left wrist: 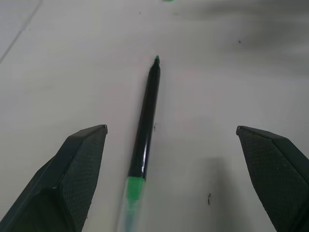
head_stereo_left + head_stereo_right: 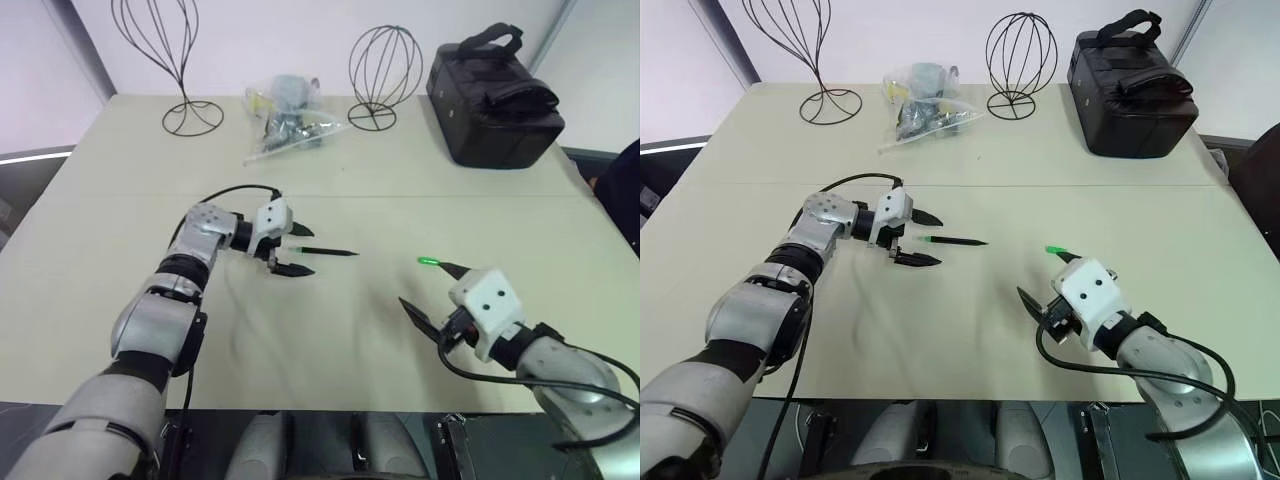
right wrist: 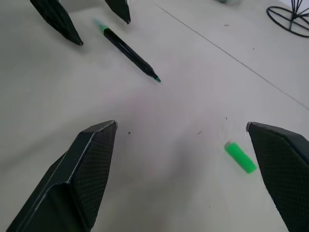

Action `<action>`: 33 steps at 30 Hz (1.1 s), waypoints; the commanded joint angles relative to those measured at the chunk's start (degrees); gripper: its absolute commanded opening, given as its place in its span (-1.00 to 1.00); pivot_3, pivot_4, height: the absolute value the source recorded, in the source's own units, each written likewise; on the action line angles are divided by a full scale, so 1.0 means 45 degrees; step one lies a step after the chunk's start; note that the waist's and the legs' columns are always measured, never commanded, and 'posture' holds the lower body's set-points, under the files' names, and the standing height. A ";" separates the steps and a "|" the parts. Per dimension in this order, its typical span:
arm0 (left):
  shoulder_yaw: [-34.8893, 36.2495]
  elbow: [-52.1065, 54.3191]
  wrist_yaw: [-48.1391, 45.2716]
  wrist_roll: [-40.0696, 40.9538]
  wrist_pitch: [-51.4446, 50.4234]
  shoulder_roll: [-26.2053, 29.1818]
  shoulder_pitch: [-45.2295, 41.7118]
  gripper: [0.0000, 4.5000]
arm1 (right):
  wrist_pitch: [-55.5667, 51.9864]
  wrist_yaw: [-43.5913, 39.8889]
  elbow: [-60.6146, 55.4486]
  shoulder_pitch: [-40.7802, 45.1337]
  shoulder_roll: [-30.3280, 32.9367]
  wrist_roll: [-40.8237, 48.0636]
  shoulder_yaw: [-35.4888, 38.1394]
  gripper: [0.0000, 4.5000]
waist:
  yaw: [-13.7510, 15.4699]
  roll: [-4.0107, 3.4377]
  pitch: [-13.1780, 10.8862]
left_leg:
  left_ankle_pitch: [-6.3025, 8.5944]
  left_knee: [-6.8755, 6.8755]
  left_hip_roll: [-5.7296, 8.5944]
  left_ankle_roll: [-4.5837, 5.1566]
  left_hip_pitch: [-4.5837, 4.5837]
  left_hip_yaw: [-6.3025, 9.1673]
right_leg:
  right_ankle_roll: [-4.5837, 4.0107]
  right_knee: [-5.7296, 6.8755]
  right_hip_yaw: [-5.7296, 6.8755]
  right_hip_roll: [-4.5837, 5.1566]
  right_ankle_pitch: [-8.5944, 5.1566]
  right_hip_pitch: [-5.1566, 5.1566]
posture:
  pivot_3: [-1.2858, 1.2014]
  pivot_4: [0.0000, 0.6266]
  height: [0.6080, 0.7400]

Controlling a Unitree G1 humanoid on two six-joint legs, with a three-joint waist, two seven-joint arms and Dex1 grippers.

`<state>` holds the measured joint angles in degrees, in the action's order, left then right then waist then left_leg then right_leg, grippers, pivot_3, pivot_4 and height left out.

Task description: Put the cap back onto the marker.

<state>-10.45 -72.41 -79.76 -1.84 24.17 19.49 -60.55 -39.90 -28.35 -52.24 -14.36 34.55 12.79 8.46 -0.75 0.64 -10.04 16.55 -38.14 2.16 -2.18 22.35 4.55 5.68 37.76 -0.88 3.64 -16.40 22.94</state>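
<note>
In the head view, your left gripper point(image 2: 296, 250) sits near the table's centre, its two black fingers spread wide. The thin dark marker with a green tail point(image 2: 322, 251) lies flat, its tail between those fingers and its pointed tip toward 3 o'clock. Your right gripper point(image 2: 430, 286), at about 4 o'clock from the marker, has its fingers apart too, holding nothing. The tiny bright green plastic cap point(image 2: 428, 262) lies just beside its far fingertip.

In the left wrist view, the marker point(image 1: 145, 130) lies between the open fingers point(image 1: 79, 169), touching neither.

In the right wrist view, the cap point(image 3: 240, 157) rests on the table near one finger.

The pale beige table point(image 2: 120, 200) carries two wire stands, a clear plastic bag and a black case along its far edge.
</note>
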 commanded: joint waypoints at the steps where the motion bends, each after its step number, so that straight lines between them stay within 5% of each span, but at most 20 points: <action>1: -0.0055 -0.0215 0.0211 -0.0516 0.0386 -0.0113 -0.0429 1.00 | -0.0560 -0.0540 -0.1143 -0.0484 0.0084 0.1146 0.0477 0.95 | 0.0010 0.0001 -0.0001 | 0.0000 0.0000 0.0000 0.0000 0.0000 0.0000 | 0.0000 0.0000 0.0000 0.0001 0.0000 -0.0002 | 0.03 -0.52 1.00; 22: 0.0187 -0.0788 0.1528 -0.1690 -0.0370 -0.0703 -0.0585 1.00 | -0.1258 0.0630 -0.1725 0.0043 0.0886 0.3011 0.0564 0.95 | 0.0045 0.0013 0.0005 | 0.0000 -0.0018 0.0003 0.0000 -0.0011 0.0003 | 0.0002 0.0021 0.0006 0.0008 0.0001 -0.0018 | 0.03 -0.52 1.00; 25: 0.0199 -0.0806 0.1573 -0.1750 -0.0515 -0.0695 -0.0550 0.61 | -0.1230 0.0852 -0.1725 0.0073 0.1032 0.3126 0.0504 1.00 | 0.0049 0.0015 0.0006 | -0.0001 -0.0020 0.0004 0.0001 -0.0017 0.0004 | 0.0002 0.0026 0.0007 0.0008 0.0001 -0.0026 | 0.03 -0.52 1.00; 32: 0.0143 -0.0839 0.1589 -0.1959 -0.0702 -0.0646 -0.0429 -0.97 | -0.1088 0.1305 -0.1725 0.0062 0.1328 0.3273 0.0353 1.00 | 0.0012 0.0015 0.0008 | 0.0000 -0.0020 0.0002 0.0001 -0.0026 0.0004 | 0.0002 0.0029 0.0006 0.0002 0.0000 -0.0027 | 0.03 -0.52 1.00; 33: 0.0146 -0.0839 0.1595 -0.1975 -0.0694 -0.0639 -0.0415 -0.97 | -0.1070 0.1368 -0.1725 0.0070 0.1361 0.3291 0.0326 1.00 | 0.0018 0.0017 0.0008 | 0.0000 -0.0020 0.0002 0.0001 -0.0026 0.0003 | 0.0002 0.0030 0.0005 0.0003 0.0000 -0.0027 | 0.03 -0.52 1.00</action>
<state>-9.48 -75.47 -72.42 -9.49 21.51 16.33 -62.73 -45.82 -22.75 -57.88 -14.14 40.09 27.04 9.70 -0.67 0.72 -10.01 16.54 -38.23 2.16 -2.18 22.23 4.56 5.69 37.89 -0.85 3.65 -16.40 22.82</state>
